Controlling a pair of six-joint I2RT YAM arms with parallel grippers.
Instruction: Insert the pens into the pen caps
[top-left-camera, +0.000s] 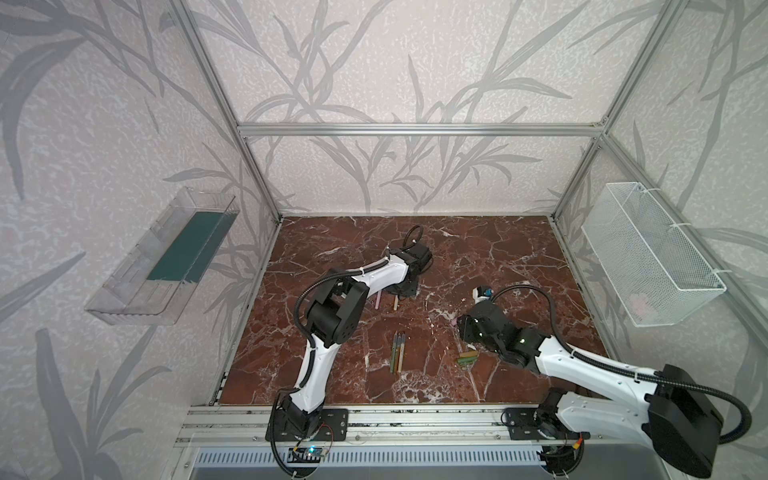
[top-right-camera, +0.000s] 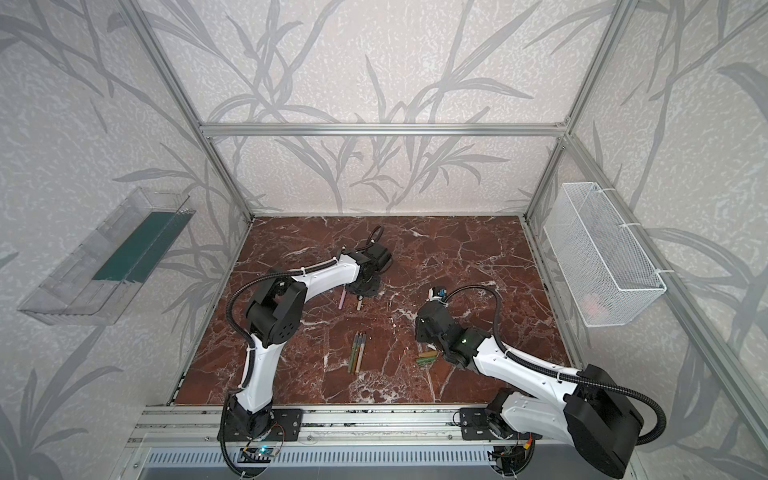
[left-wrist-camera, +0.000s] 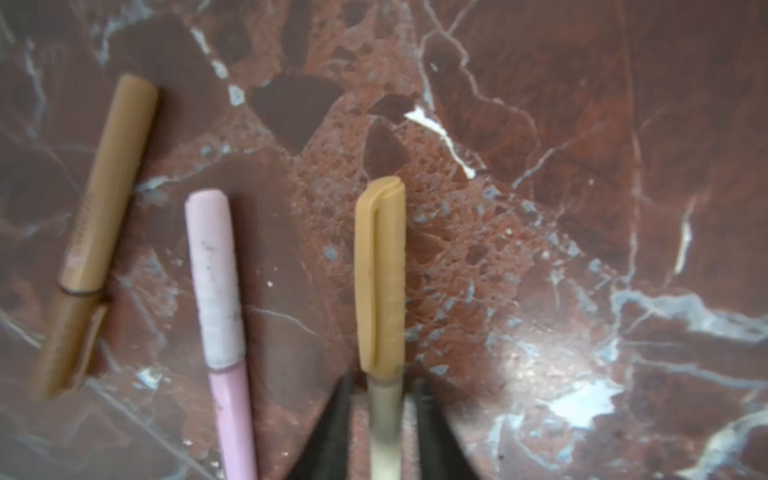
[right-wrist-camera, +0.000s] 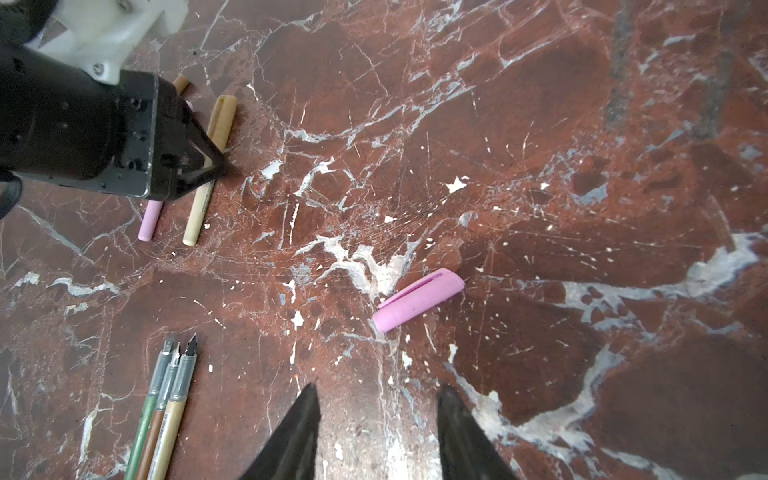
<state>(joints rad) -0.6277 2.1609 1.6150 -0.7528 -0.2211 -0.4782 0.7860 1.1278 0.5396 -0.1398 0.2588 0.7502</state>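
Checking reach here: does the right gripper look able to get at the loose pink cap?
Probably yes: the pink cap lies alone just ahead of the open right gripper, with nothing between them.

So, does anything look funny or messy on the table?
A little. The pink cap lies alone and crooked just ahead of the right gripper, away from the other caps. The pink pen by the left gripper has grey smudges on its pale part, so it looks dirty.

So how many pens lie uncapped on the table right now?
3, side by side mid-table, nibs bare: the green pen, the brown pen, the tan pen. The right arm could hide another.
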